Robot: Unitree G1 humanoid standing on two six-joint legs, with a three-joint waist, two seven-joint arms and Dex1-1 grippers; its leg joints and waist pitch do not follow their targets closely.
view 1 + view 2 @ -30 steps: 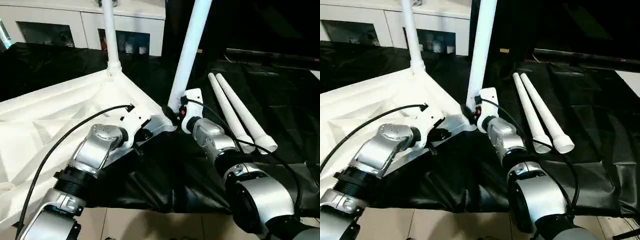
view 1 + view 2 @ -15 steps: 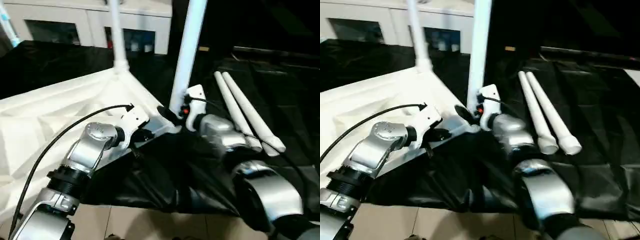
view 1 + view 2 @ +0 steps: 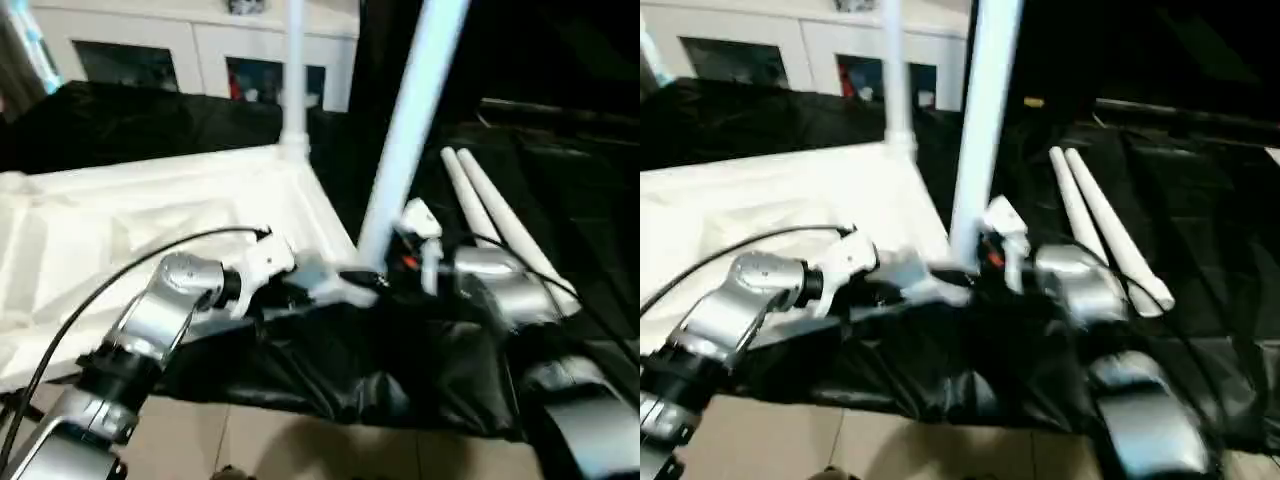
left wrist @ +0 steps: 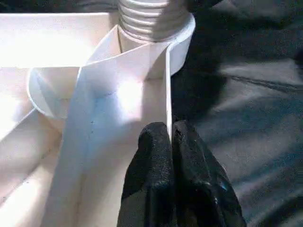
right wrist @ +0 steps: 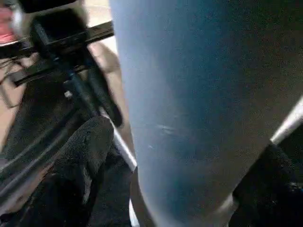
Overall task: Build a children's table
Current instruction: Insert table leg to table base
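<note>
The white tabletop (image 3: 130, 215) lies underside up on black cloth. One leg (image 3: 294, 80) stands upright in its far corner socket. A second leg (image 3: 410, 130) leans in the near corner socket (image 4: 180, 42), its ribbed end (image 4: 149, 19) seated there. My left gripper (image 4: 171, 130) is shut on the thin rim wall of the tabletop just by that socket. My right gripper (image 5: 184, 156) is open around the base of the leaning leg (image 5: 189, 104), one finger (image 5: 80, 161) standing apart from it on each side. Two loose legs (image 3: 500, 215) lie side by side on the cloth to the right.
A white cabinet (image 3: 150, 50) with glass doors stands behind the work. The black cloth (image 3: 570, 150) covers the surface and hangs crumpled over the near edge, with tiled floor (image 3: 300, 450) below. My silver forearms (image 3: 150, 320) reach in from the near side.
The camera has shifted and tilted. My right gripper has opened its fingers off the base of the leaning leg. My left gripper keeps its pinch on the tabletop rim.
</note>
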